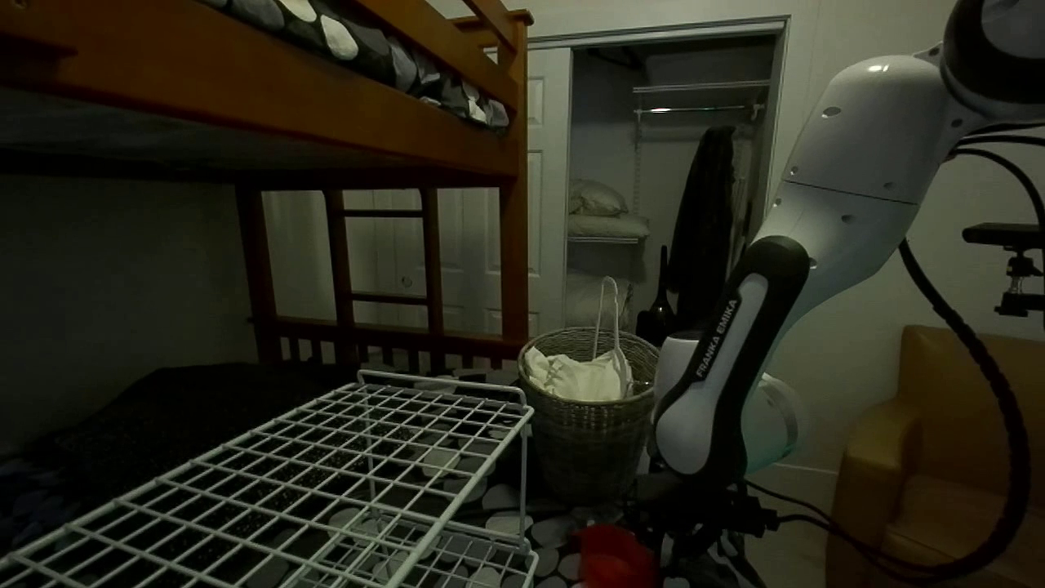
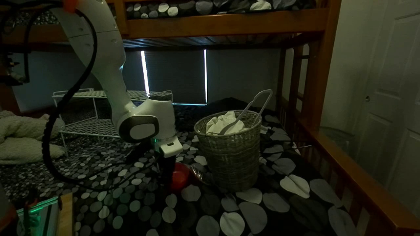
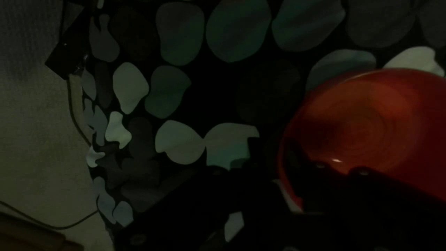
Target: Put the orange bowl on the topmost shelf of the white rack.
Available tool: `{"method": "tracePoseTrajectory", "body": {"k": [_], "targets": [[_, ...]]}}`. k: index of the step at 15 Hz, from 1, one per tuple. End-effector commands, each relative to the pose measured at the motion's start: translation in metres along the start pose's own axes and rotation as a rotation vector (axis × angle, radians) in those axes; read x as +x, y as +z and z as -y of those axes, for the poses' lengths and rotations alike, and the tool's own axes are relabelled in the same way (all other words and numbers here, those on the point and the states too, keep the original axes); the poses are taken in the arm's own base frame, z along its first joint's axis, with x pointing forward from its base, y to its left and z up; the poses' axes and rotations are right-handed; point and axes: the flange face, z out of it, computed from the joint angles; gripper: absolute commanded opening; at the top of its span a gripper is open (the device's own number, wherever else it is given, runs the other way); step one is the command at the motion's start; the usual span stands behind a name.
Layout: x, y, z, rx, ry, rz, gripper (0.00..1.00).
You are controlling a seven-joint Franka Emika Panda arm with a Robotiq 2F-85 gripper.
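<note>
The orange bowl (image 3: 366, 129) lies on the dotted bedding with its inside facing the wrist camera. It also shows in both exterior views (image 1: 614, 557) (image 2: 180, 177), beside the basket. My gripper (image 3: 272, 158) is open and low at the bowl. One dark finger is inside the bowl and one outside, with the left part of the rim between them, a gap showing on the outer side. In the exterior views the gripper (image 2: 166, 172) is dark and its fingers are hard to see. The white rack (image 1: 473, 487) stands on the bed; its top mesh shelf (image 2: 83, 95) bears nothing visible.
A woven basket (image 1: 584, 441) with white cloth and a tall handle stands close to the bowl. The wooden bunk bed frame (image 2: 226, 26) passes overhead. Cream fleece (image 2: 26, 137) lies near the rack. A cable (image 1: 980, 367) hangs along the arm. An armchair (image 1: 890, 425) stands nearby.
</note>
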Motion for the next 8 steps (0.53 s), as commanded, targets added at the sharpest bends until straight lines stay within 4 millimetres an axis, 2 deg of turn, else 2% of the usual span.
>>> {"method": "tracePoseTrajectory", "body": {"k": [1,6,7,8], "targets": [[-0.001,0.008,0.006,-0.002,0.017,-0.02,0.0],[0.002,0.007,0.018,0.009,0.024,-0.041,0.0],[0.003,0.005,0.019,0.011,0.024,-0.045,0.25],[0.004,0.005,0.019,0.009,0.025,-0.047,0.26]]}}
